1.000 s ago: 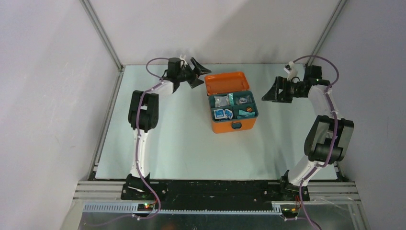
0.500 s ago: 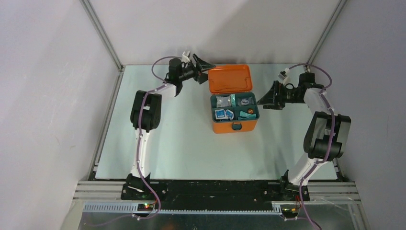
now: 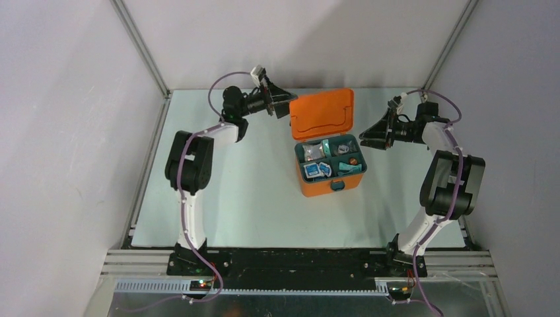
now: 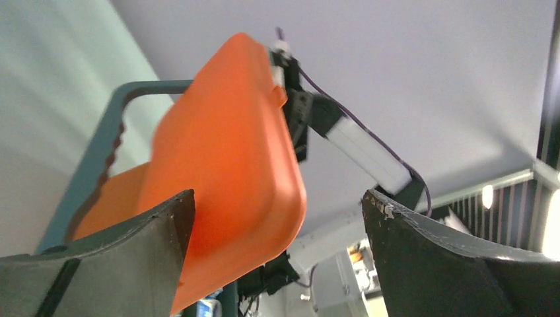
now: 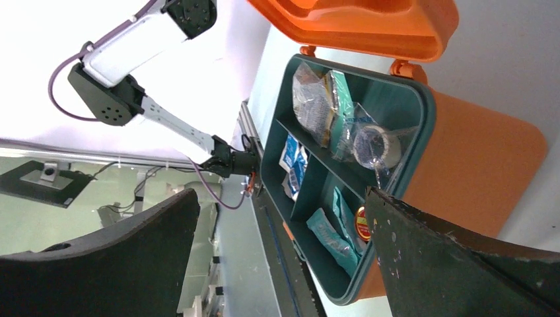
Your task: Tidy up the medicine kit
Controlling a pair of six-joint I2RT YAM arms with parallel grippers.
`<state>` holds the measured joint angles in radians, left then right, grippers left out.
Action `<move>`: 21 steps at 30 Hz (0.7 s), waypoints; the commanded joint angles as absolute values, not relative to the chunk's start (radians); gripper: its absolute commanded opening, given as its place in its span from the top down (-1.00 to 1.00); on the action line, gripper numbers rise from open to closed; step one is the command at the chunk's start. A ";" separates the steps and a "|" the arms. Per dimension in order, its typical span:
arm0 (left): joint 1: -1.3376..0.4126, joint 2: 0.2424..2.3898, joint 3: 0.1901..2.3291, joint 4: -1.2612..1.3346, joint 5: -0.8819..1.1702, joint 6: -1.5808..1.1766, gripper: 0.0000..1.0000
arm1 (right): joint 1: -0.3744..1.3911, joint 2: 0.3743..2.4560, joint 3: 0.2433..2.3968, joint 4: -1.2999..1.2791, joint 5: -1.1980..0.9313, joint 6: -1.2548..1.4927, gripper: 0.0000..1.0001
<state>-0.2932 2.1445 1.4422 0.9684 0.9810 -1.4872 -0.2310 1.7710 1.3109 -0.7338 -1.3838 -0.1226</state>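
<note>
The orange medicine kit [image 3: 328,187] stands open at mid table. Its lid [image 3: 322,113] is raised nearly upright. The dark teal tray [image 3: 332,146] inside holds small clear and blue-white packets. My left gripper [image 3: 284,105] is open at the lid's left back edge. In the left wrist view the lid [image 4: 231,152] lies between the fingers of the left gripper [image 4: 277,224], against the left one. My right gripper [image 3: 371,135] is open, close beside the kit's right side, holding nothing. The right wrist view shows the tray [image 5: 413,109] and kit wall [image 5: 489,165] past the right gripper [image 5: 280,218].
Walls and metal frame posts [image 3: 142,46] close in the table on three sides. The arm bases sit on a black rail [image 3: 297,261] at the near edge. The right arm [image 4: 360,148] shows behind the lid in the left wrist view.
The lid has swung up from lying flat behind the kit to nearly upright, with my left gripper moving right behind it. The kit slid slightly right and nearer. My right gripper moved toward the kit.
</note>
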 commanded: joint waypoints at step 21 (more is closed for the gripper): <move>-0.489 1.723 1.243 0.571 0.966 -0.944 -0.99 | -0.385 1.406 0.982 -0.656 -1.264 -0.042 -0.99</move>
<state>-0.5133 1.8843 1.1217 0.9485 1.0725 -1.3685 -0.3882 1.5303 1.1133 -0.8181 -1.3766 -0.1883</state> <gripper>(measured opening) 0.996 0.993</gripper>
